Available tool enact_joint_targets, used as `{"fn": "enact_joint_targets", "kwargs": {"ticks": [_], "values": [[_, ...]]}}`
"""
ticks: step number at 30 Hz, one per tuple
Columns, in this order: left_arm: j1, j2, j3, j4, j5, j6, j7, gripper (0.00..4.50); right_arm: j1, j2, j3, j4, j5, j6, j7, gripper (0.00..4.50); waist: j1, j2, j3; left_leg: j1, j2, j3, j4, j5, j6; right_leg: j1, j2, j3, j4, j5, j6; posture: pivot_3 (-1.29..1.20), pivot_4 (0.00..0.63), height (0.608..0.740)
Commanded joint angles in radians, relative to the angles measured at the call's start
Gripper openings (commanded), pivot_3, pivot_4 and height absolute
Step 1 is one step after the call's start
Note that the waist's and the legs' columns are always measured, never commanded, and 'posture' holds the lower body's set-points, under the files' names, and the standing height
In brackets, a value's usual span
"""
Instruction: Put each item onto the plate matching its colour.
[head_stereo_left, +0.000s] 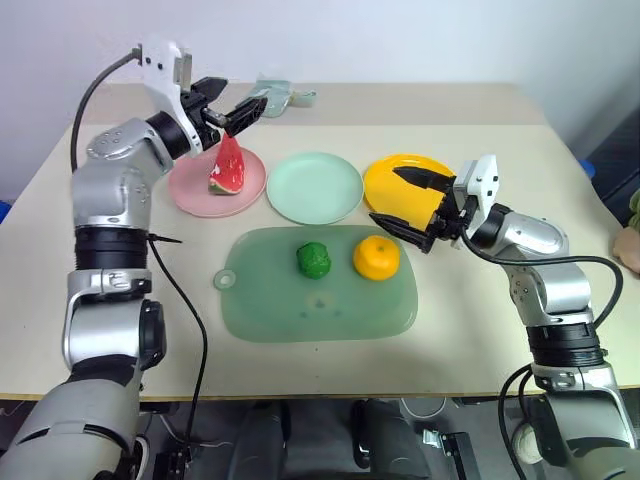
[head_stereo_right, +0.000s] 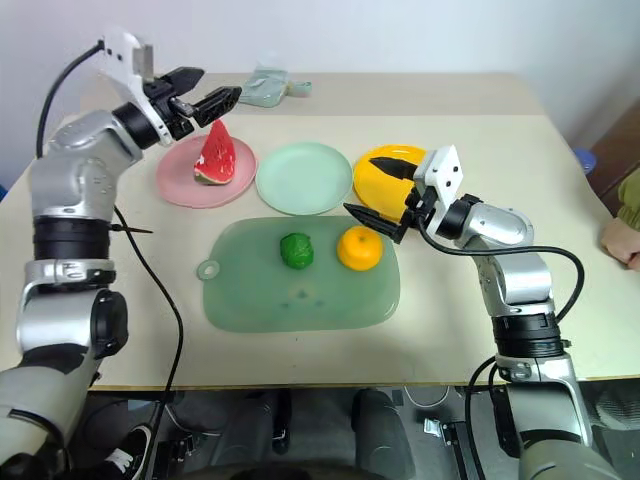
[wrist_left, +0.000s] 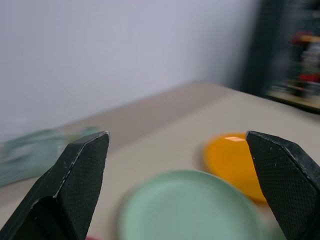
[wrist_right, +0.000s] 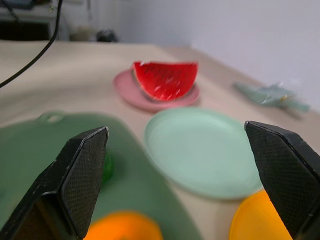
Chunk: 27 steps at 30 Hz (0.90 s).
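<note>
My left pincer (head_stereo_left: 232, 111) hangs above the far edge of the pink plate (head_stereo_left: 192, 192), its two fingers spread wide and holding nothing. The watermelon wedge (head_stereo_left: 227, 168) stands on that plate just below and in front of the fingertips, apart from them, red face showing and green rind down.

My right pincer (head_stereo_left: 410, 200) is also spread wide and empty, pointing across the table toward my left. One finger lies over the yellow-orange plate (head_stereo_left: 395, 172); the other reaches the far right corner of the green mat (head_stereo_left: 300, 300). The orange (head_stereo_left: 376, 257) sits on the mat just beside that lower fingertip, not touching it. The bumpy green ball (head_stereo_left: 314, 260) rests on the mat to the left of the orange, near it. The mint plate (head_stereo_left: 314, 187) lies bare between the pink and yellow-orange plates.

I can read no writing or labels on anything.

The head views show a pale green object (head_stereo_left: 280, 95) at the table's far edge. My right wrist view shows the wedge's curved rind resting on the pink plate, which the head views hide behind the red face.
</note>
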Motion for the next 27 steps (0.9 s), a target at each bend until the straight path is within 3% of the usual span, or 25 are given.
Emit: {"fn": "enact_joint_targets", "kwargs": {"ticks": [1,5,10,21,27], "values": [[0.064,0.026,-0.060,-0.124,-0.030,-0.043,-0.155,4.46,0.009,-0.041,-0.040,-0.048,0.054,0.028,0.057,4.50,0.001,0.000,0.000,0.000,0.000,0.000,0.000,0.000,0.000,0.000,0.000,0.000,0.000,0.000,0.000,0.00,0.150,0.737],[0.160,0.026,-0.089,-0.229,-0.110,0.001,-0.272,4.46,0.014,-0.050,-0.045,-0.062,0.060,0.041,0.054,4.50,0.002,0.000,0.000,0.000,0.000,0.000,0.000,0.000,0.000,0.000,0.000,0.000,0.000,0.000,0.000,0.00,0.150,0.737],[0.229,0.058,-0.218,-0.168,0.041,-0.191,-0.378,4.46,0.037,-0.044,-0.047,-0.095,0.063,0.054,0.037,4.50,0.004,0.000,0.000,0.000,0.000,0.000,0.000,0.000,0.000,0.000,0.001,0.000,0.000,0.000,0.000,0.00,0.150,0.737],[0.192,-0.096,-0.374,0.059,0.246,-0.410,-0.330,4.46,0.052,-0.048,-0.040,-0.124,0.052,0.064,0.011,4.50,0.006,0.000,0.000,0.000,0.000,0.000,0.001,0.000,0.000,0.000,0.000,0.000,-0.001,0.000,0.000,0.00,0.150,0.737],[0.197,-0.123,-0.411,0.120,0.329,-0.509,-0.298,4.46,0.093,-0.084,-0.027,-0.146,0.065,0.108,0.054,4.50,0.006,0.000,0.000,0.000,0.000,0.000,0.001,0.000,0.001,0.000,0.000,0.000,-0.001,0.000,0.000,0.00,0.150,0.737]]}}
